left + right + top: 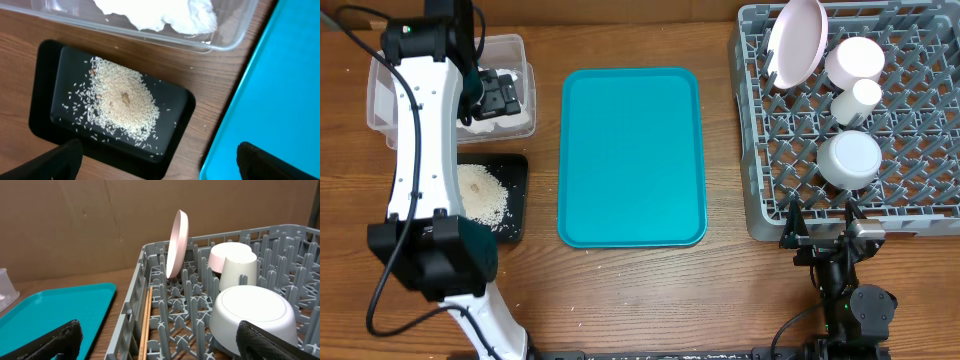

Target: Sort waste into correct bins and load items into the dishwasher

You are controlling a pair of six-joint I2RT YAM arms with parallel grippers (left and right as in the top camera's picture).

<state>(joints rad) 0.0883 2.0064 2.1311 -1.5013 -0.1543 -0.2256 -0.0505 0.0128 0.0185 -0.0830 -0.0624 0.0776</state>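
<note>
Wooden table (640,290). Left gripper (159,165), jaws apart, black tray (45,100) ahead. Right gripper (159,342), jaws apart, facing dish rack (132,300); brown backdrop (75,225) beyond.

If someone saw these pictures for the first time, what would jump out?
The bright teal tray in the middle of the table stands out first. Right of it, the big grey dish rack holds a pink plate on edge; at left, a pale rice heap sits in the black tray.
</note>
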